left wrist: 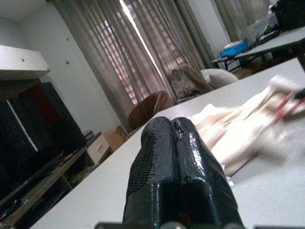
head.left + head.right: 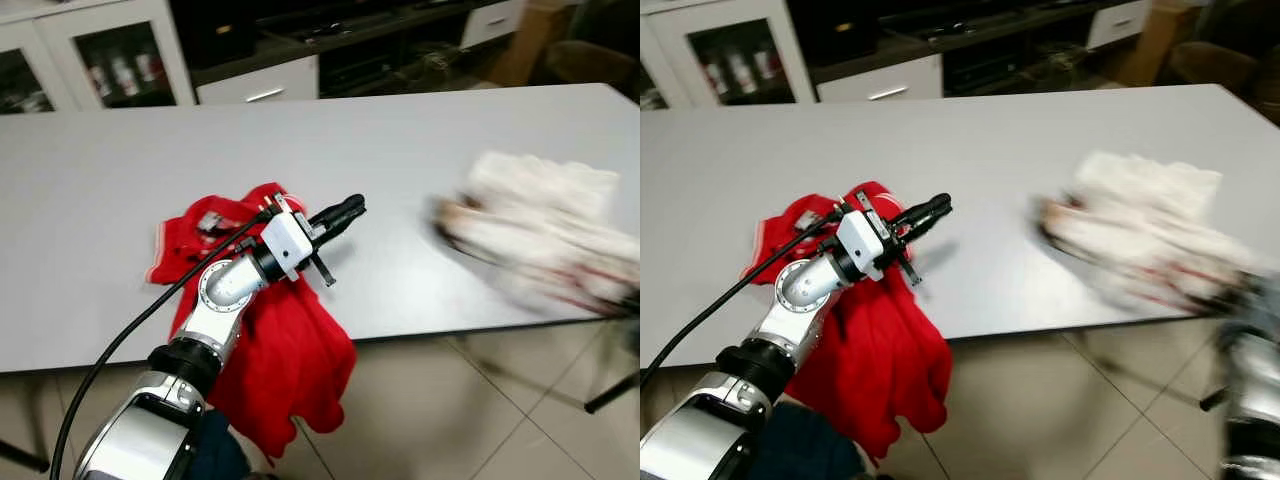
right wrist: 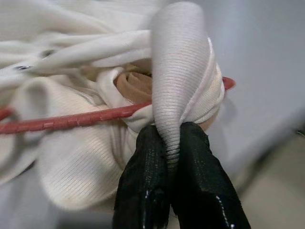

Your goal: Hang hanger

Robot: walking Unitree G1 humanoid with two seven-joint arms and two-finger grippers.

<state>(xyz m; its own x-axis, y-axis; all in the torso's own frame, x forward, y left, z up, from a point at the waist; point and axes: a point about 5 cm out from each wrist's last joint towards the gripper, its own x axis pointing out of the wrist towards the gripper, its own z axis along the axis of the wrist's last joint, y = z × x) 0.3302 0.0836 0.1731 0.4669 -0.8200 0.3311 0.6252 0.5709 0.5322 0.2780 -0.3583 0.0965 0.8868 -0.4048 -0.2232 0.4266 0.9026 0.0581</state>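
On the table [image 2: 420, 140]: two garments, well apart
Red garment [image 2: 285, 360]: near edge at the robot's left, half hanging off
White garment [image 2: 1140, 235]: blurred, toward the right edge
Hanger [image 3: 71, 119]: red, threaded inside the white garment
Left gripper [image 2: 345, 212]: raised above the red garment, fingers pressed together, empty
Right gripper [image 3: 176, 143]: fingers pinch a fold of the white garment
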